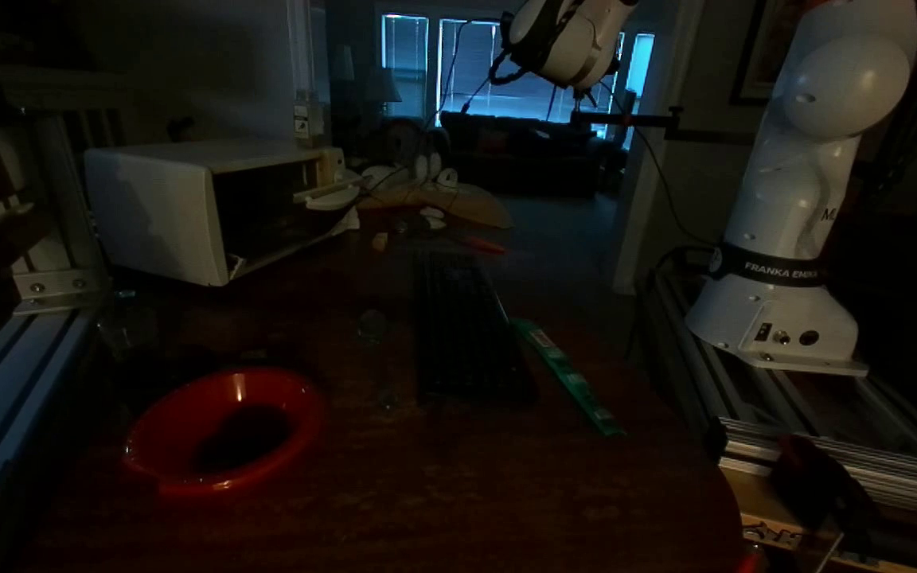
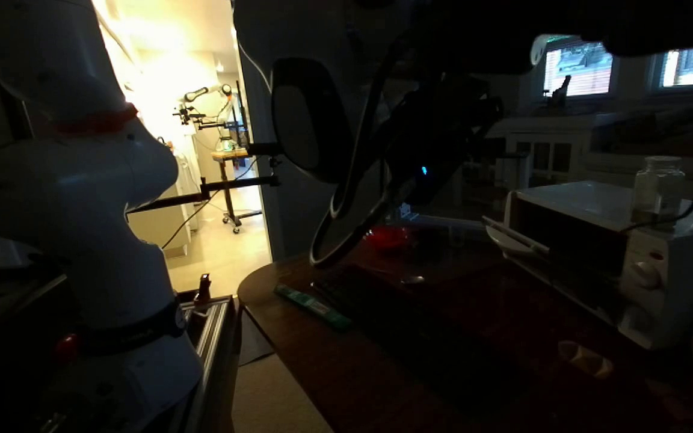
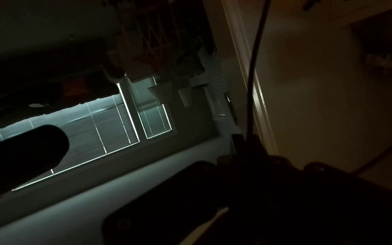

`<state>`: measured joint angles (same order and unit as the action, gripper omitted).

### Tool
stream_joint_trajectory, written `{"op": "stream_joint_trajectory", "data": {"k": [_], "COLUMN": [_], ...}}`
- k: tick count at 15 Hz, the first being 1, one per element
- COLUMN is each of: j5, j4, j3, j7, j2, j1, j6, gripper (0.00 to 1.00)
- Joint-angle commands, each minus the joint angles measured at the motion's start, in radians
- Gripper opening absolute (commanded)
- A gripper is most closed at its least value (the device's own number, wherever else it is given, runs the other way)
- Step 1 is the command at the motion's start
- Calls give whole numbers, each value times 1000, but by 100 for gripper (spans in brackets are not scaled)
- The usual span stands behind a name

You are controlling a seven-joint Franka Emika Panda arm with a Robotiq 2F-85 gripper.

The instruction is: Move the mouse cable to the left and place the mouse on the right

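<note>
My gripper [image 3: 247, 139] is raised high and points level, away from the table. In the wrist view its dark fingertips sit close together, and a thin dark cable [image 3: 252, 64] runs from between them to the top edge. Another stretch of dark cable [image 3: 390, 149] passes at the right. In an exterior view the gripper [image 2: 485, 117] is a dark shape above the table. The mouse is not clearly seen in any view. A dark rounded shape [image 3: 39, 146] enters the wrist view from the left; I cannot tell what it is.
A black keyboard [image 1: 470, 334] lies along the table beside a green strip [image 1: 566, 374]. A red bowl [image 1: 160, 446] stands at the near end. A white toaster oven [image 1: 152, 211] stands open, with a glass jar [image 2: 658, 186] on top. The room is very dark.
</note>
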<state>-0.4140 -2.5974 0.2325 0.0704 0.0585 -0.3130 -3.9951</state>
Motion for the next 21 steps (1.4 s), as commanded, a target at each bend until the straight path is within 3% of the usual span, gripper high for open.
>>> {"op": "stream_joint_trajectory", "data": {"k": [1,4,16,21], "j5": [-16,4,8,45], "j4": [-9,-11,-4,-49], "j3": [1,0,-121,-162], "j7": [-18,-45,-400,-534], "j2": [-2,5,-70,-12], "j1": [23,33,126,159], "j6": [-34,-12,423,590], "gripper": [1,1,1,1]}}
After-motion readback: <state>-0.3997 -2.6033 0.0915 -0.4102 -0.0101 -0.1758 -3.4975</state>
